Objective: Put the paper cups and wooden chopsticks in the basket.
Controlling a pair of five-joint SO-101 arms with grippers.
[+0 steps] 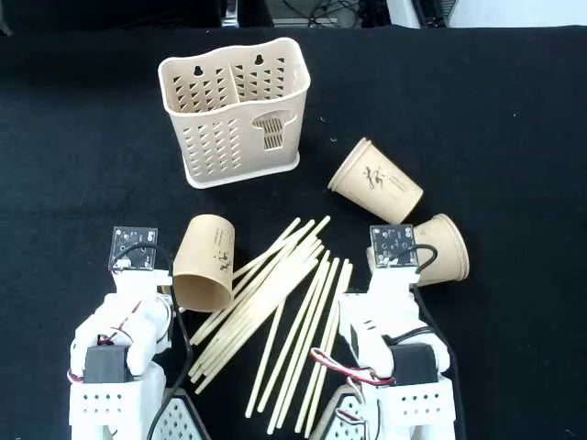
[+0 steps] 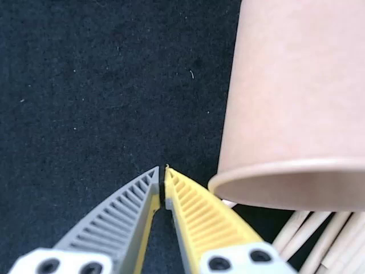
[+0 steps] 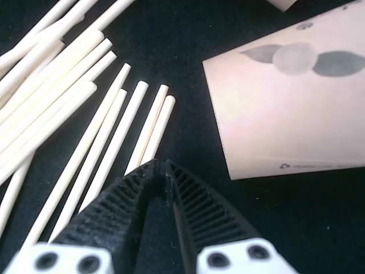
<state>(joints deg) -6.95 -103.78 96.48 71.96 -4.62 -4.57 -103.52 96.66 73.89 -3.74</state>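
Three brown paper cups lie on their sides on the black cloth: one [image 1: 204, 261] beside my left arm [image 1: 124, 316], one [image 1: 376, 181] right of the basket, and one [image 1: 442, 247] partly behind my right arm [image 1: 396, 321]. Several wooden chopsticks [image 1: 275, 307] are scattered between the two arms. The beige slotted basket [image 1: 234, 110] stands upright at the back. My left gripper [image 2: 161, 172] is shut and empty, just beside the rim of the near cup [image 2: 296, 103]. Also shut and empty, my right gripper [image 3: 163, 166] rests at the chopstick tips [image 3: 142, 123], next to a cup [image 3: 291, 108].
The basket has a divider [image 1: 240, 81] making two compartments, both without contents. Black cloth covers the table; open room lies at the far left and far right. Cables and white surfaces [image 1: 514, 11] edge the back.
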